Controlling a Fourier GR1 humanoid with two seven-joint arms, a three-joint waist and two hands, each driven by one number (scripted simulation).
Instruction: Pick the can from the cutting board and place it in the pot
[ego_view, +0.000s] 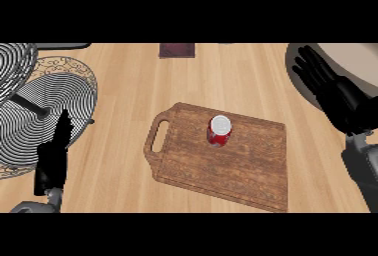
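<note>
1. A red can (219, 131) with a silver top stands up on the brown wooden cutting board (221, 160), near the board's far side.
2. The cutting board lies on the light wooden table (236, 75), with its handle hole to the left.
3. The right hand (336, 95) is at the right edge, fingers straight, holding nothing, well apart from the can.
4. The left hand (53, 157) is low on the left, seen side on, fingers straight, holding nothing.
5. A striped round thing (44, 115) sits at the left, behind the left hand.
6. A small dark red thing (177, 50) lies at the table's far edge.
</note>
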